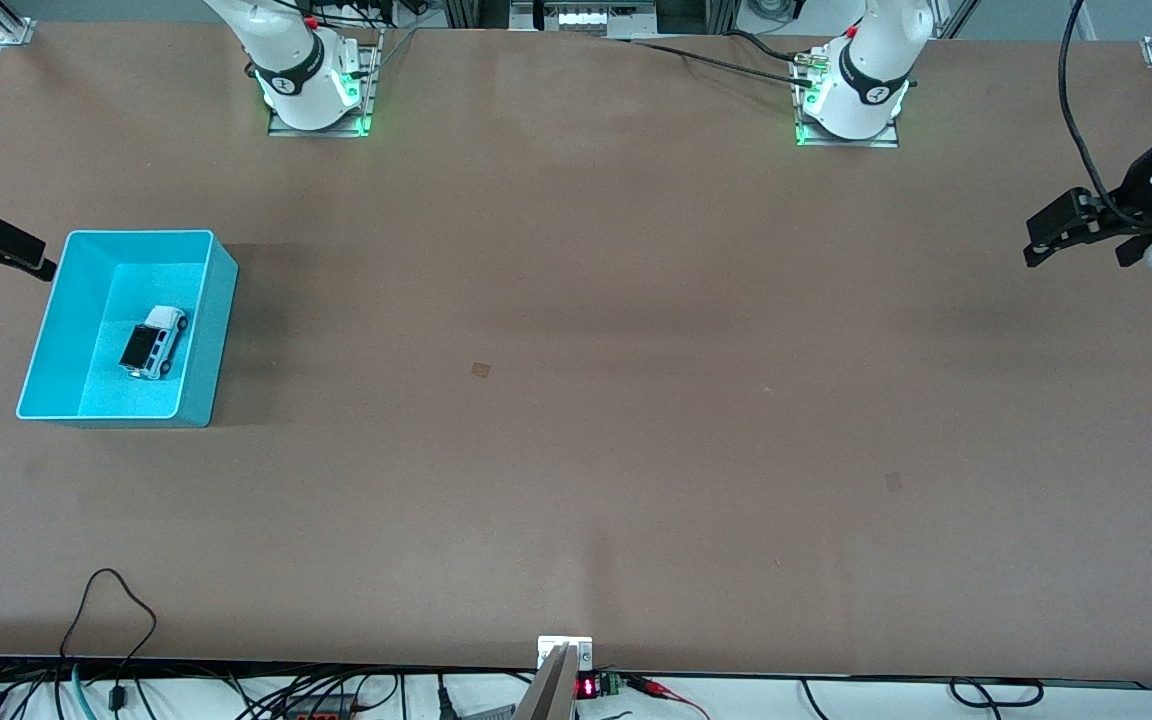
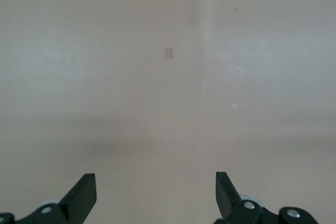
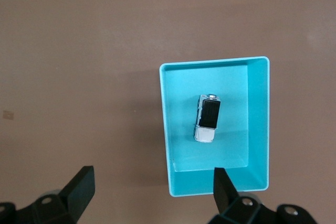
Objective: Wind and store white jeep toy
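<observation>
The counter (image 1: pixel 576 400) is the biggest thing here, a wide brown sheet, bare but for what lies at the right arm's end. There sits the bin (image 1: pixel 220 330), turquoise and open-topped, resting flat. Inside it, on the floor and clear of all four walls, lies the jeep (image 1: pixel 154 343), upright on its wheels, black roof panel facing up.

The right hand (image 3: pixel 149 187) hangs over the counter just beside the bin, fingers spread wide and holding nothing; from it the bin lies far below and a little ahead, with the jeep well inside the rim. The left hand (image 2: pixel 156 192) waits over bare counter at its own arm's end, well apart from the bin, also spread and empty.

The jeep looks like light, stiff plastic (the sort that skates away if nudged), smooth on its sides and free to roll on its wheels. I would judge the best hold to be across the body, one finger on each flank between the wheels, coming straight down so the bin walls stay out of the way. A hold end to end seems likelier to slip.
</observation>
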`<state>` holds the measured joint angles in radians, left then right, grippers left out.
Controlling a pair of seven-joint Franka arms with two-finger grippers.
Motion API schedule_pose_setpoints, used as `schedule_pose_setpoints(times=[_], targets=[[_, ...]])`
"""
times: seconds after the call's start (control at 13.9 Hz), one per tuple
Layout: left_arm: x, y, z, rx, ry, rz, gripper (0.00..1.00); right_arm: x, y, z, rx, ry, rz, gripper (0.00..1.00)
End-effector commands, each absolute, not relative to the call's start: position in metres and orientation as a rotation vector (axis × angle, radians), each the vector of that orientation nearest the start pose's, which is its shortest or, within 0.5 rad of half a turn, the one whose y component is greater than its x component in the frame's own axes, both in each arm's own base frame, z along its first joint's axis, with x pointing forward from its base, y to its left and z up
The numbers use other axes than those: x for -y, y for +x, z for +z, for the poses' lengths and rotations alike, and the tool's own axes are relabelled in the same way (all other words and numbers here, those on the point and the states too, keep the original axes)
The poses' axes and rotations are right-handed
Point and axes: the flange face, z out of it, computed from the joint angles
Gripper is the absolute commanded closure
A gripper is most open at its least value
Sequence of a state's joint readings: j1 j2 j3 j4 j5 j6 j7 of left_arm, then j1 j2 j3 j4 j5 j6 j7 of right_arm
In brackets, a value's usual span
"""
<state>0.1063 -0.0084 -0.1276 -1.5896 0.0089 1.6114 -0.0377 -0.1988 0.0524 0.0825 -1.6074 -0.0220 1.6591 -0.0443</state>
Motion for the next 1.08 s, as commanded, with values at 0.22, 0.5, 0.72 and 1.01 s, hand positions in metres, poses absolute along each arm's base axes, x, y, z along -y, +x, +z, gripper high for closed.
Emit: schedule_pose_setpoints(times=[0.22, 0.5, 0.72, 1.01], targets=[[0.009, 0.545, 0.639, 0.029, -3.144, -0.057, 0.0, 0.051, 0.578, 0.589, -0.079, -3.15, 0.013, 0.0], [0.006, 0.545, 0.639, 0.038, -3.144, -0.048, 0.0, 0.045, 0.584, 0.582, -0.061, -3.153, 0.006, 0.0], [0.004, 0.545, 0.639, 0.041, -3.143, -0.05, 0.0, 0.03, 0.582, 0.58, -0.023, -3.152, 0.025, 0.0], [-0.004, 0.545, 0.639, 0.065, -3.143, -0.05, 0.0, 0.031, 0.581, 0.574, -0.03, -3.145, 0.046, 0.0]])
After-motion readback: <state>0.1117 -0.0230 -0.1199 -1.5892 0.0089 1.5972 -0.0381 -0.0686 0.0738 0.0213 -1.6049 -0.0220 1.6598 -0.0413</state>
